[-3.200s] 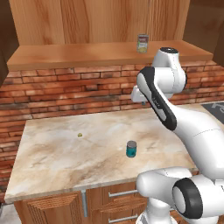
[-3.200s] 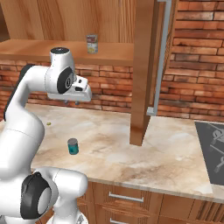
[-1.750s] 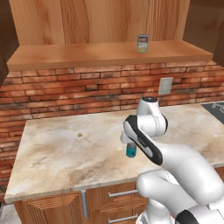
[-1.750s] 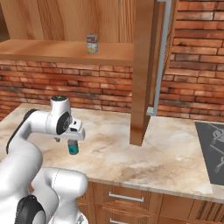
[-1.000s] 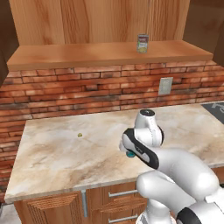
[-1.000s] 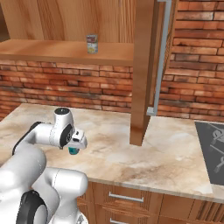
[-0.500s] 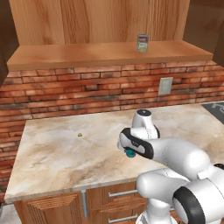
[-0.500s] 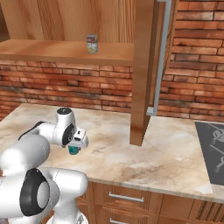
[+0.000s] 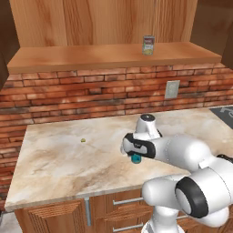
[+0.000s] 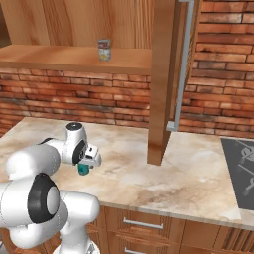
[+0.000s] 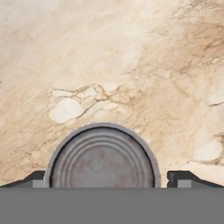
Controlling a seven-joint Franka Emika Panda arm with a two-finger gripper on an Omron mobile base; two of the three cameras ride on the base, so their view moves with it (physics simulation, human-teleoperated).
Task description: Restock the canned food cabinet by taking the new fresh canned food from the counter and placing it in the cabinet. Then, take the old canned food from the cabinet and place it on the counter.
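Note:
The new fresh canned food, a teal-blue can (image 9: 135,158), stands upright on the marble counter (image 9: 63,157). My gripper (image 9: 134,154) is down over it from above, open. In the hand view its grey metal top (image 11: 103,155) sits between the two dark fingertips (image 11: 180,178), which stand apart on either side of it. From the right the can (image 10: 83,170) peeks out under the gripper (image 10: 86,165). The old canned food (image 9: 149,45), silver with a pale label, stands on the cabinet shelf (image 9: 82,58), likewise the old can (image 10: 104,50) up on the shelf (image 10: 49,55).
A brick wall with an outlet (image 9: 171,89) runs behind the counter. A small yellowish bit (image 9: 82,140) lies on the counter to the left. A wooden cabinet side (image 10: 161,79) with a metal bar hangs right of the arm. A stove top (image 10: 240,168) is at far right.
The hand has sunk lower onto the teal can, fingers still spread either side of it. Neither can has moved.

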